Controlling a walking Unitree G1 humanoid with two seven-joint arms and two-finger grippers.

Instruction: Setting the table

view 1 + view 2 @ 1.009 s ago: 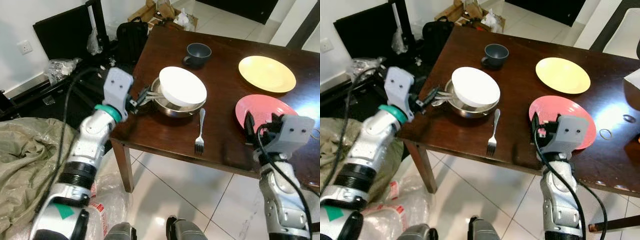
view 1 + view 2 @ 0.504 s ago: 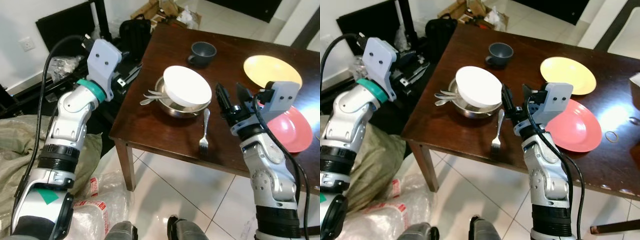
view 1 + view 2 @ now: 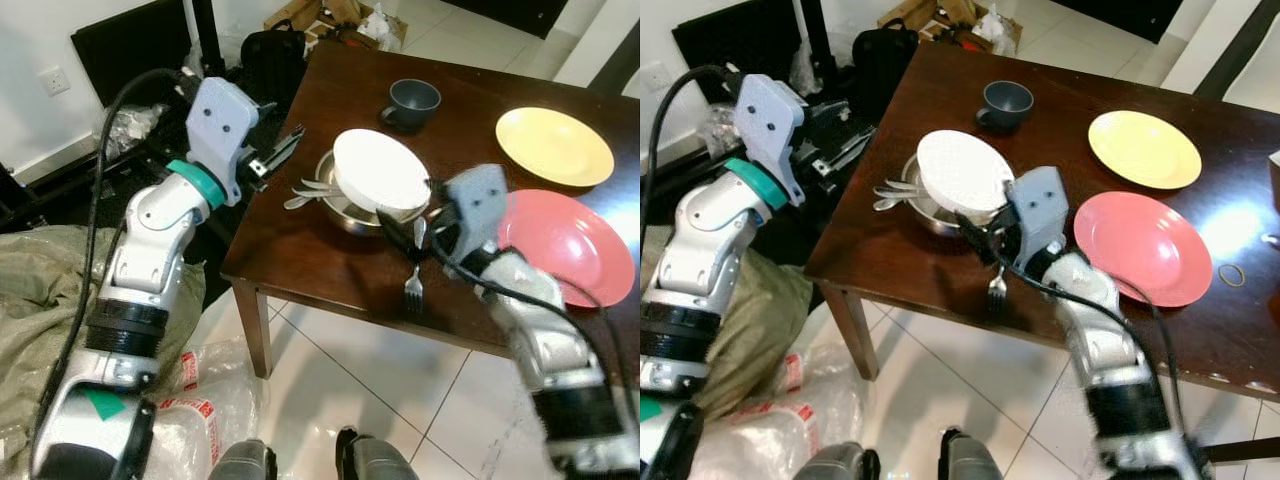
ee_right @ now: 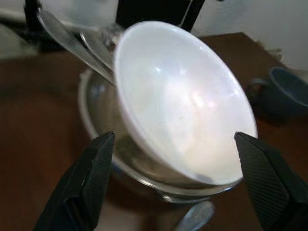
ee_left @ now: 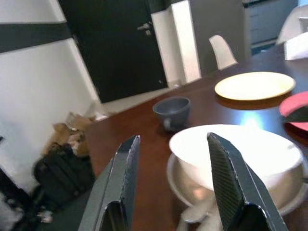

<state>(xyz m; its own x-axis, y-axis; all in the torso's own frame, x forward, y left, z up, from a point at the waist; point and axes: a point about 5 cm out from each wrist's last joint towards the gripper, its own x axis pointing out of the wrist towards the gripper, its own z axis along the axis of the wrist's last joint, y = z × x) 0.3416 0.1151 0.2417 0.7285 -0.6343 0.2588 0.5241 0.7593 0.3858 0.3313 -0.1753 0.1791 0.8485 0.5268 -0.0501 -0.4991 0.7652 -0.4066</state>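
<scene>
Since the earlier frame the right pincer (image 3: 985, 232) has swung across to the white bowl (image 3: 962, 170), which sits tilted in the metal bowl (image 3: 352, 217) on the bench (image 3: 910, 245). Its fingers are spread wide on either side of the white bowl, holding nothing. The left pincer (image 3: 282, 148) hovers released off the bench's edge. A fork (image 3: 414, 283) lies just below.

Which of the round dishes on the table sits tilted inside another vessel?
The white bowl: it leans inside the metal bowl, while the yellow plate and pink plate lie flat.
</scene>
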